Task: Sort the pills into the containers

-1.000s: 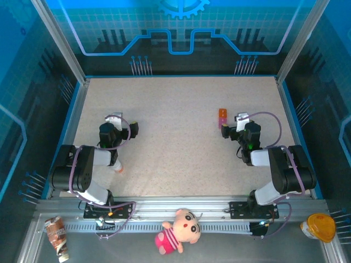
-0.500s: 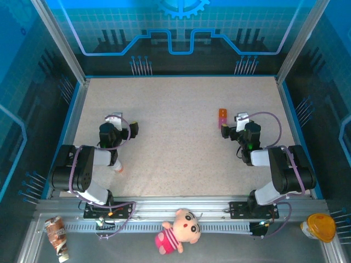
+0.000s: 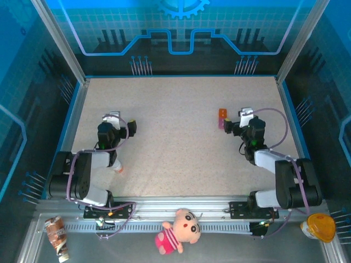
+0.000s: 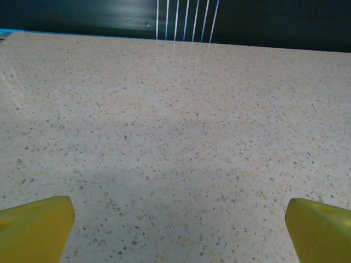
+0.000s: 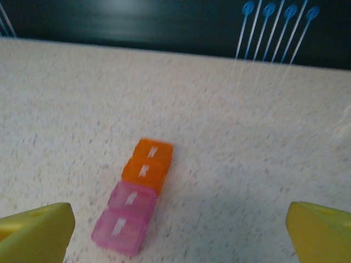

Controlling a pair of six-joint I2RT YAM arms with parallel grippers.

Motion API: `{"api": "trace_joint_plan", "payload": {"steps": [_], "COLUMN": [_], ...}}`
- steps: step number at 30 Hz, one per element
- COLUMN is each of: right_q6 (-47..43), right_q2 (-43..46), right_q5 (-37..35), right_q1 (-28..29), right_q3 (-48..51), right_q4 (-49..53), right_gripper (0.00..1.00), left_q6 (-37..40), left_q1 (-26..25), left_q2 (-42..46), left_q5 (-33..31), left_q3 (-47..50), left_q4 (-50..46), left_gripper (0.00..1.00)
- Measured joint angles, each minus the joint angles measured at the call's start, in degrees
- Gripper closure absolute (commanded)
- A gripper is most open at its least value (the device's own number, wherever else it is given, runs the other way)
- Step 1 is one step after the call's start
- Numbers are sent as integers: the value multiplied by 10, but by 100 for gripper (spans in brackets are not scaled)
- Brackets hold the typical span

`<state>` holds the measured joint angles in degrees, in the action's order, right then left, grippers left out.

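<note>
A: Where do the containers lie?

B: On the table, in its right half, flat on the speckled top. In the top view the containers are just beside the right gripper, on its far-left side, and not touching it.

A: What does the right wrist camera add?

B: It shows the strip as four joined little boxes in one row: two orange at the far end and two pink at the near end. Each lid has a pale mark. The lids look closed, and the picture is a little blurred, so one cannot tell what is inside. From above it is only a small orange and pink bar.

A: And the claws?

B: The right gripper has its yellow fingers spread wide at the two lower corners. The strip lies ahead of them, left of the middle, and nothing is between them. The left gripper is equally wide, with only bare table in front of it.

A: What else shows from above?

B: The left gripper is well apart from the strip, in the left half. A plush doll lies on the rail near the arm bases.
</note>
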<state>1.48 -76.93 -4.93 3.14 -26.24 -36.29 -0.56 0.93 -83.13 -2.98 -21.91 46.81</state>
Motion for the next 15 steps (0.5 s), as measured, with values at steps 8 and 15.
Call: {"api": "trace_joint_plan", "payload": {"steps": [8, 15], "right_q6": [178, 266], "right_q2": [70, 72], "right_q5": [-14, 94], "right_q1": [-56, -87], "right_q3": [-89, -143], "right_q4": [163, 283], "right_gripper": [0, 0], "left_q6": [-22, -100], "left_q1": [0, 0], "left_q2": [91, 183], "left_q5": [-25, -37], "left_q3": [-30, -143], "left_q4": [-107, -278], "left_gripper": [1, 1]}}
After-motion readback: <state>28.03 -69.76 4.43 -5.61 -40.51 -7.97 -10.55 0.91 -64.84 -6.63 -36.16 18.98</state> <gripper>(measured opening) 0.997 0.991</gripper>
